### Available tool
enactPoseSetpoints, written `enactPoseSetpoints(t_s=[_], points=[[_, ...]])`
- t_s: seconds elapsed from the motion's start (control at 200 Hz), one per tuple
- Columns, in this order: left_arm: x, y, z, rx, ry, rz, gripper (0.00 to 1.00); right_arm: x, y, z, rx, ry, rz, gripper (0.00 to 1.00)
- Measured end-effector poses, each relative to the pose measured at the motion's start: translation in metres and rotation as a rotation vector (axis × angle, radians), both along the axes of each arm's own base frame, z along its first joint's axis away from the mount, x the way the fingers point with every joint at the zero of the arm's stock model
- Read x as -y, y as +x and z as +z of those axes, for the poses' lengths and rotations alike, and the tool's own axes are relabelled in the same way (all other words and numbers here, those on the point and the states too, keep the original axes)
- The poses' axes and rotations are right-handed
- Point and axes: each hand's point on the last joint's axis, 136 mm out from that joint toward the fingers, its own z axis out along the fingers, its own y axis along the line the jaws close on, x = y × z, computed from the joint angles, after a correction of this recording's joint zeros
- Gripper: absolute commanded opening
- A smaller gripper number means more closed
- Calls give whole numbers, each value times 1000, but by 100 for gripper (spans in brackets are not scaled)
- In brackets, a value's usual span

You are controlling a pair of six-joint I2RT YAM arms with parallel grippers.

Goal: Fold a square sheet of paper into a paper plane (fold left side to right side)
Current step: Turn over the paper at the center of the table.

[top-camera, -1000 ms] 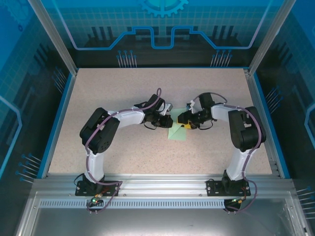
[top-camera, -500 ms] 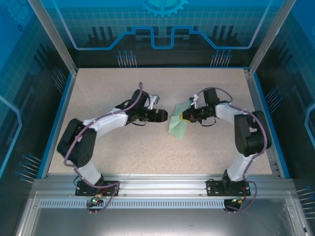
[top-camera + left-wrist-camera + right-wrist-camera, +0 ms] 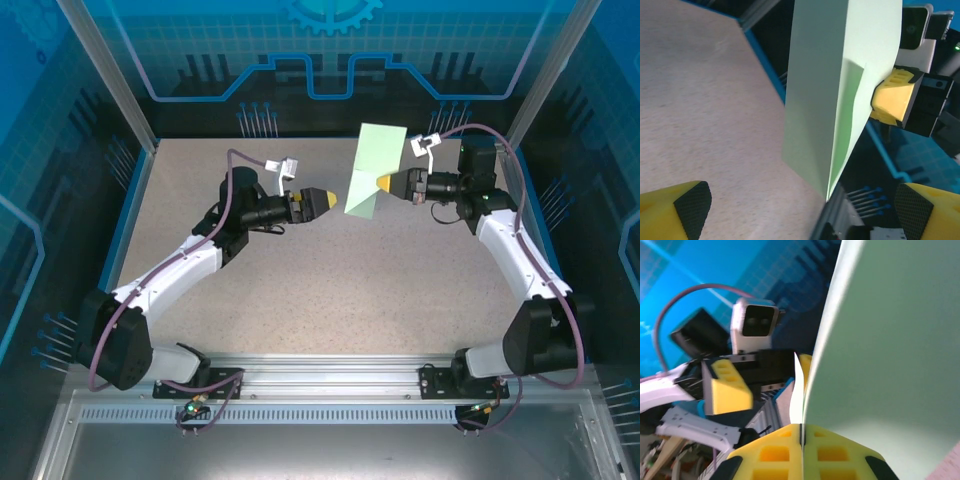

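Right gripper (image 3: 384,183): jaws closed on the right edge of the paper (image 3: 372,165), which is held upright, clear of the table (image 3: 300,290). Left gripper (image 3: 326,198): jaws fully spread, empty, just left of the paper.

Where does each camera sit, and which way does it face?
Top external: above and behind the robot, looking down at the table; left arm and right arm show, right gripper holding green paper aloft.
Left wrist: on the left arm, facing the paper and right gripper; own fingers at bottom corners.
Right wrist: on the right arm, facing the left gripper past the paper; own fingers pinch it.
Shared: both wrist views show the paper.
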Motion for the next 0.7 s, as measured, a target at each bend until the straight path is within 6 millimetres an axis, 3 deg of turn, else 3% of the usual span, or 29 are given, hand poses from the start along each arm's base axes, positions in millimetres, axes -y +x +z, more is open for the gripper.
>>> enactPoseSetpoints(t_s=[0.12,0.205,0.365,0.515,0.7], points=[[17,-13,24,45,-58,-97,98,-19,-20,24,51,19,91,3],[31,-26,38,81,-82,-168,92,-30,-32,33,69,26,144,3],[42,-41,50,113,-110,-242,69,-39,-42,34,55,30,189,4],[42,-42,52,120,-113,-247,42,-39,-42,33,48,29,188,6],[42,-42,51,113,-113,-246,18,-39,-43,31,38,24,188,15]])
